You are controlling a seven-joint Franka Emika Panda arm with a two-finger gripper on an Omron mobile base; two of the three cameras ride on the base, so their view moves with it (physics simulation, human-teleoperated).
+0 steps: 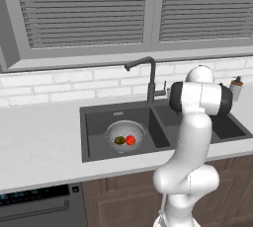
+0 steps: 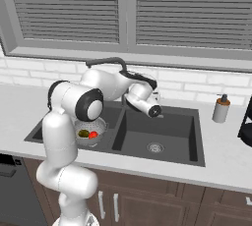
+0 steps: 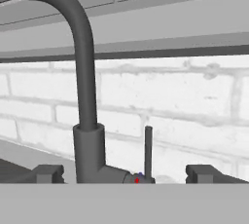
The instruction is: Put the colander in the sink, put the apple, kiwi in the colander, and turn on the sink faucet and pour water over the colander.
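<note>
The colander sits in the left basin of the sink with the apple and kiwi inside. The gripper, fingers wide open, faces the faucet, probably to reach its lever.

**Counter and what it bears**

A pale grey counter runs beneath the white brick wall; the dark double-basin sink is set into it; the gooseneck faucet rises at the sink's 12 o'clock rim; a grey soap dispenser stands on the counter at the sink's 2 o'clock in the right base view, just beside the rim.
</note>
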